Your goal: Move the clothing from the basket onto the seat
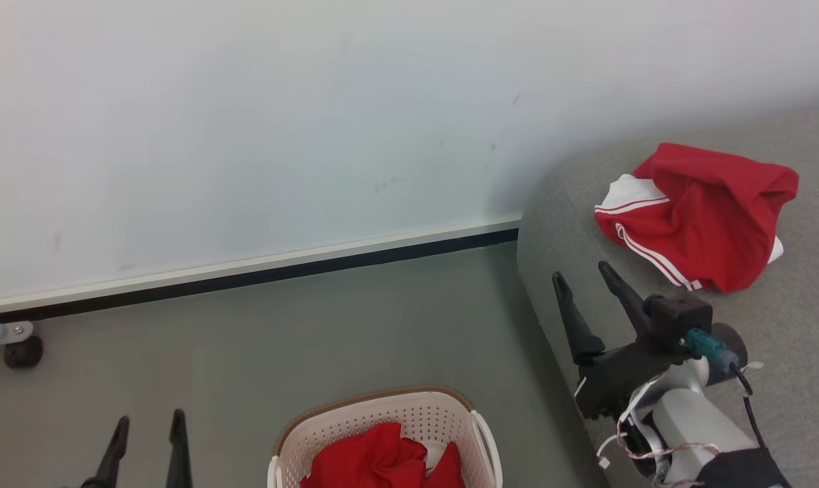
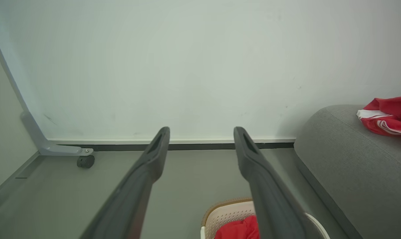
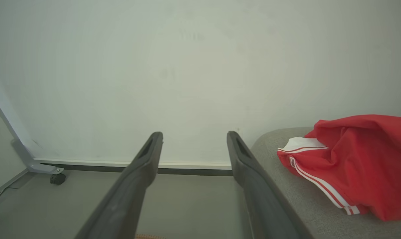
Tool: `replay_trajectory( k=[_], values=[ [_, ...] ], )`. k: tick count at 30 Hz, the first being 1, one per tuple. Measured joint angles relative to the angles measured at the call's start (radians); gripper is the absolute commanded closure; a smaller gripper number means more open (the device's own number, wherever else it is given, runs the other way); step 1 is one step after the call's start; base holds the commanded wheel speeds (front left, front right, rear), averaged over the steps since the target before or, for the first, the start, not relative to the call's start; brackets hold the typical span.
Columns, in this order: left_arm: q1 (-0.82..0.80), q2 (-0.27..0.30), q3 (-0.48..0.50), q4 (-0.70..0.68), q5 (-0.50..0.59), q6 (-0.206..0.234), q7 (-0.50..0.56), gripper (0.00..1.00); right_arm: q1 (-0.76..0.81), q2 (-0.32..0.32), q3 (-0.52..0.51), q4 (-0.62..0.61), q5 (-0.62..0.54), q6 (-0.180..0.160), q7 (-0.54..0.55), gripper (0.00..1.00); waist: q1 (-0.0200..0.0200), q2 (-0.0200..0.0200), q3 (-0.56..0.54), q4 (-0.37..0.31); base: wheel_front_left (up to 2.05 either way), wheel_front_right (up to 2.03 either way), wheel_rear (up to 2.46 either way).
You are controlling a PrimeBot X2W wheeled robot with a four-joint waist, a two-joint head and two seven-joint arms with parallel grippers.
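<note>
One red garment with white stripes [image 1: 704,210] lies crumpled on the grey seat [image 1: 802,318] at the right; it also lies on the cushion in the right wrist view [image 3: 356,166] and at the left wrist view's edge [image 2: 391,114]. More red clothing [image 1: 375,464] fills the cream basket [image 1: 409,413] on the floor at bottom centre, its brown rim band toward the wall. My right gripper [image 1: 585,278] hangs open and empty over the seat's left edge, just left of the garment. My left gripper [image 1: 148,423] stands open and empty at lower left, left of the basket [image 2: 225,215].
A pale wall with a dark baseboard [image 1: 260,274] runs behind. A grey frame leg on a black castor [image 1: 23,351] stands at the far left by the wall. Grey floor [image 1: 314,339] lies between basket, wall and seat.
</note>
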Motion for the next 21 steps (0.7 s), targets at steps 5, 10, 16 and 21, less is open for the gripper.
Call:
replay_trajectory(
  k=[5, 10, 16, 21],
  values=[
    [0.047, -0.001, 0.044, -0.025, 0.000, 0.009, -0.005, 0.00, 0.100, -0.012, -0.020, -0.118, -0.016, -0.045, 0.000, 0.00, 0.0001, 0.0000, -0.004, 0.008, 0.00, 0.00, 0.00],
    [0.071, -0.004, 0.060, -0.041, 0.001, 0.012, -0.005, 0.00, 0.165, -0.026, -0.036, -0.197, -0.023, -0.067, 0.000, 0.00, 0.0001, 0.0000, -0.002, 0.010, 0.00, 0.00, 0.00],
    [0.098, -0.016, 0.074, -0.062, 0.010, 0.017, -0.005, 0.00, 0.250, -0.046, -0.053, -0.294, -0.052, -0.086, 0.000, 0.00, 0.0001, 0.0000, 0.001, 0.012, 0.00, 0.00, 0.00],
    [0.115, -0.024, 0.083, -0.083, 0.019, 0.018, -0.005, 0.00, 0.312, -0.052, -0.071, -0.353, -0.061, -0.096, 0.000, 0.00, 0.0001, -0.0001, 0.001, 0.015, 0.00, 0.00, 0.00]
  ],
)
